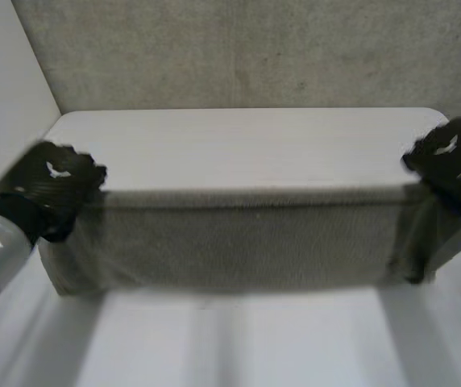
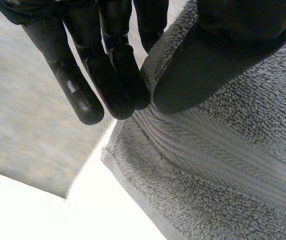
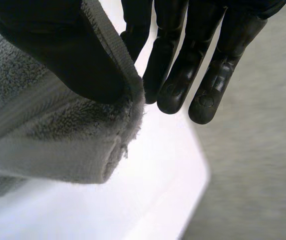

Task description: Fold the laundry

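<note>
A grey terry towel (image 1: 238, 238) is stretched wide between the two hands over the white table (image 1: 247, 145), its upper edge pulled into a straight line from one hand to the other and the rest hanging below. The left hand (image 1: 53, 185) grips the towel's upper left corner and the right hand (image 1: 448, 161) the upper right corner. The head view gives only dark shapes for both hands, and the towel's lower edge is too smeared there to tell whether it touches the table. The left wrist view shows the grasp plainly: the left hand (image 2: 213, 65) pinches the towel (image 2: 223, 190) between thumb and straight fingers (image 2: 108, 75), just beside a woven ribbed band (image 2: 208, 150) that the head view does not resolve. In the right wrist view the right hand (image 3: 68, 55) likewise clamps the towel (image 3: 43, 135) with its thumb against the fingers (image 3: 178, 75), at a hemmed corner that folds over below the thumb. Under that corner lie the table's rounded corner (image 3: 158, 200) and the grey floor (image 3: 253, 150) beyond it.
</note>
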Action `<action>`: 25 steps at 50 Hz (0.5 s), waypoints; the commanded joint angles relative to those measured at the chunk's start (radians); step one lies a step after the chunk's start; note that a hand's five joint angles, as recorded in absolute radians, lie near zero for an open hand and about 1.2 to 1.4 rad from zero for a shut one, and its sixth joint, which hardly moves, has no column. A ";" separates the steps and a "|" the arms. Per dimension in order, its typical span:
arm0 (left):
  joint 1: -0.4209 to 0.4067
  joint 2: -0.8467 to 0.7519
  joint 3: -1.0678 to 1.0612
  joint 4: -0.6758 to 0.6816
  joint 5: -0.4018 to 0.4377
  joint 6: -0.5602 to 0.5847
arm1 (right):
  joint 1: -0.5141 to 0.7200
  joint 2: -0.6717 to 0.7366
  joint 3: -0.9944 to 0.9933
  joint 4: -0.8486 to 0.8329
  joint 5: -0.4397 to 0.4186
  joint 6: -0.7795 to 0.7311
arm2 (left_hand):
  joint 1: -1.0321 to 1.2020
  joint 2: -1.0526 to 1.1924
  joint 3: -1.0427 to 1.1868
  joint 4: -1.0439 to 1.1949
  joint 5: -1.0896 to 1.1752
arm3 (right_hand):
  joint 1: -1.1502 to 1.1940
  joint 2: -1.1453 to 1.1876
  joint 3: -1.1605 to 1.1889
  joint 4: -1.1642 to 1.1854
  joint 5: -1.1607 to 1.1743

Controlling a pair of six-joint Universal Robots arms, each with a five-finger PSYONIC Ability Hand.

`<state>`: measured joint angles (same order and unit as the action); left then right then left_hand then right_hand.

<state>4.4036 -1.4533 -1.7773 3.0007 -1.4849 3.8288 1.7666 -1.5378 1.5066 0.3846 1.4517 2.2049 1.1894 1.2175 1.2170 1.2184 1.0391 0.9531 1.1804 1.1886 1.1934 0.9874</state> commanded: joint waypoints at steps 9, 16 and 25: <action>-0.007 -0.529 0.678 0.214 -0.011 0.106 | 0.122 0.443 -0.555 -0.347 0.206 -0.065 | 0.207 0.179 0.179 0.178 0.183 | 0.443 0.216 0.208 0.203 0.234; -0.026 -0.513 0.918 0.538 -0.057 0.002 | 0.131 0.340 -0.593 -0.864 0.199 -0.027 | 0.207 0.179 0.179 0.178 0.183 | 0.443 0.216 0.208 0.203 0.234; -0.027 -0.397 0.736 0.633 -0.086 -0.063 | 0.129 0.271 -0.442 -0.946 0.128 -0.022 | 0.207 0.179 0.179 0.178 0.183 | 0.443 0.216 0.208 0.203 0.234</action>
<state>4.3713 -1.9139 -0.8752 3.6372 -1.5591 3.7851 1.8997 -1.2239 0.9468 -0.5325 1.6341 2.1811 1.2047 1.2182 1.2174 1.2187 1.0417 0.9531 1.1808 1.1884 1.1934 1.0014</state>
